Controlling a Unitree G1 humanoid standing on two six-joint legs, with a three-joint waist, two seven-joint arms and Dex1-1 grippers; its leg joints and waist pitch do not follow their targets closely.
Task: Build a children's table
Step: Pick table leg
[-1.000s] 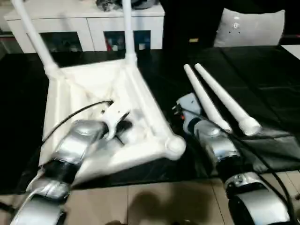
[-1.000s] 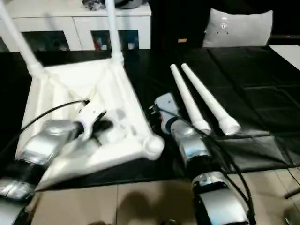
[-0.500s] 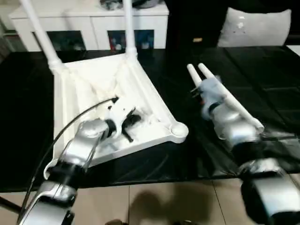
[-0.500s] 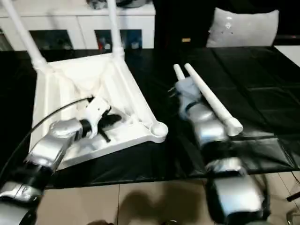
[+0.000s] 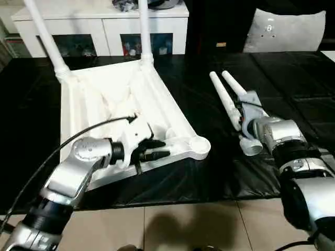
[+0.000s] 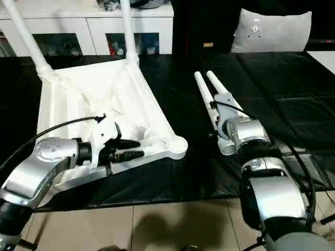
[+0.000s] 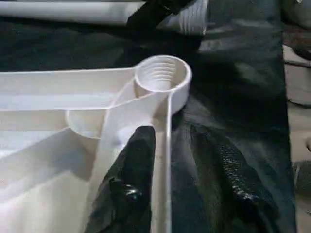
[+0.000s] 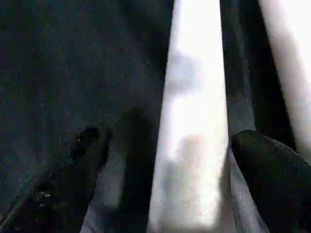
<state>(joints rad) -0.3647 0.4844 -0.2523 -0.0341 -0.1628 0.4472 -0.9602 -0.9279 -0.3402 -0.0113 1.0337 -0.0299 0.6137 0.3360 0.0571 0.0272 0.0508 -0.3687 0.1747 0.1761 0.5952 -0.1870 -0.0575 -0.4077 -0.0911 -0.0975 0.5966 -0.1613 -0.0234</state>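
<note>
Left eye view: black table cover (image 5: 209, 172), white cabinet (image 5: 104, 26) behind.

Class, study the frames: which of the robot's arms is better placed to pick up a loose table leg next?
Right. The right gripper is open, its fingers straddling a loose leg on the black cloth. The left gripper straddles the tabletop rim near the empty socket.

White tabletop (image 5: 104, 99) and legs (image 5: 226, 102) on black cloth (image 5: 293, 89).
</note>
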